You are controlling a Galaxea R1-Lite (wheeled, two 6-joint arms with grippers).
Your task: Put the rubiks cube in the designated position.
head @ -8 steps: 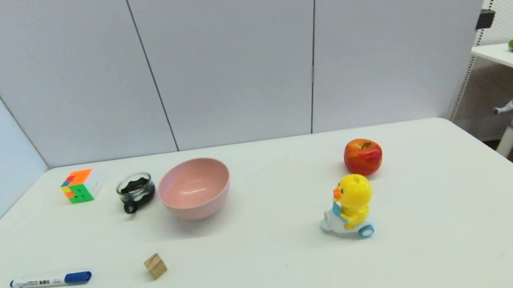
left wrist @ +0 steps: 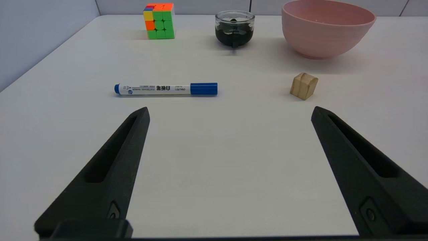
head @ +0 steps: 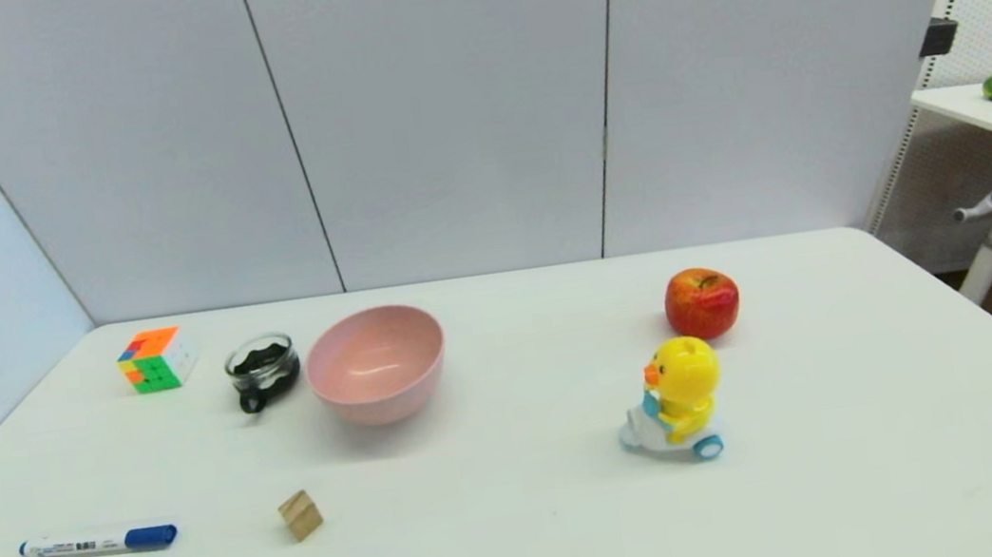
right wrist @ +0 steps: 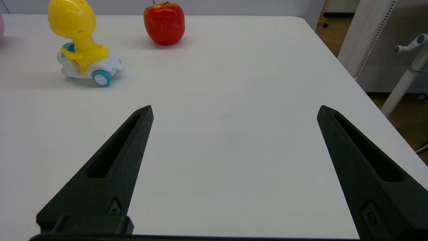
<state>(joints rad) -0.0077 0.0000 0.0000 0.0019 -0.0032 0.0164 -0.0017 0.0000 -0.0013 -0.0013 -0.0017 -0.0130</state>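
Only the wrist views show the left pincer [left wrist: 230, 110] and right pincer [right wrist: 235, 108], both spread apart over bare surface [head: 531, 542], while the rubiks cube [head: 156, 359] sits far-left beside the glass jar [head: 263, 369]; the marker [left wrist: 166, 89] print is partly readable.

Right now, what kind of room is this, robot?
Probably a robot test lab: a white table walled by plain grey panels, holding mixed props like a rubiks cube, apple and duck toy.
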